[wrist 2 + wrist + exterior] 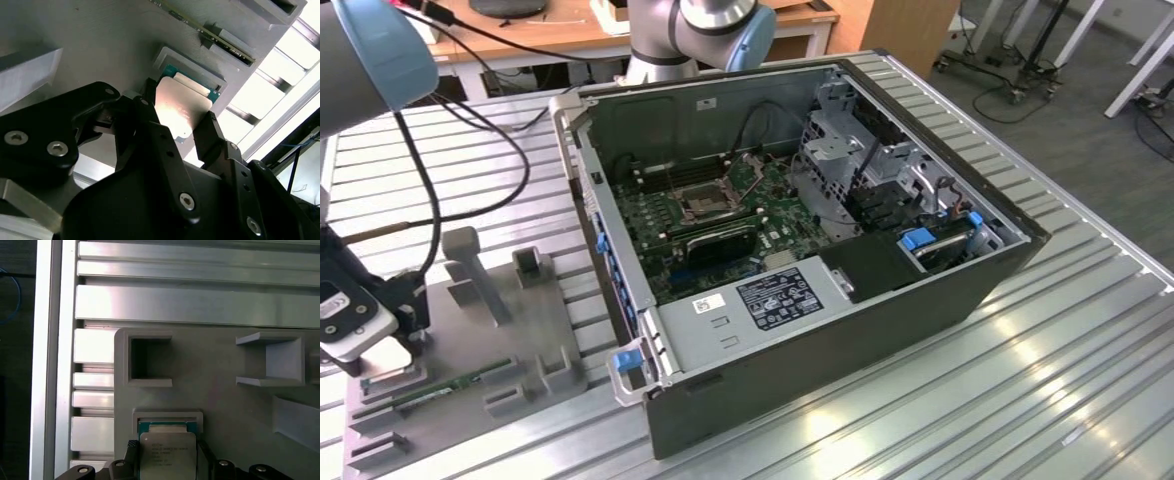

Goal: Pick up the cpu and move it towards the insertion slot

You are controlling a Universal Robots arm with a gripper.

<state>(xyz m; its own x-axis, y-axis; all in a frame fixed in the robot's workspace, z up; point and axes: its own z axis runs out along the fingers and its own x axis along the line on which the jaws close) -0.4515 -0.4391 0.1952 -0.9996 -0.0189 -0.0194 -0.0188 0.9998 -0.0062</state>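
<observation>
Progress is sitting at the pick-up stage, by my reading. The gripper (376, 368) is hanging low at the lower corner of the exterior view's left, over the grey plastic holder (520, 335) that is lying on the ribbed metal table (1067, 380). The insertion slot (708, 203) is lying well apart from it, inside the open computer case (947, 285) in the upper middle of that view. The whole carry toward the slot is therefore waiting to be done.

In both wrist views the cpu (182, 102) (167, 452) is showing its silvery top between the two black fingers (210, 132). It is sitting at, or only just above, its shallow square recess (167, 416) in the holder. I cannot tell whether it is already lifting clear of that seat. A strip of its green board is peeking out against the recess wall.

The jaws are standing only as far apart as the chip is wide. One finger is meeting each of two opposite edges, so they appear to be clamping the cpu, with no gap showing on either side. A long green memory stick (454, 385) is lying just beside the gripper on the same holder, and nothing is touching it.
</observation>
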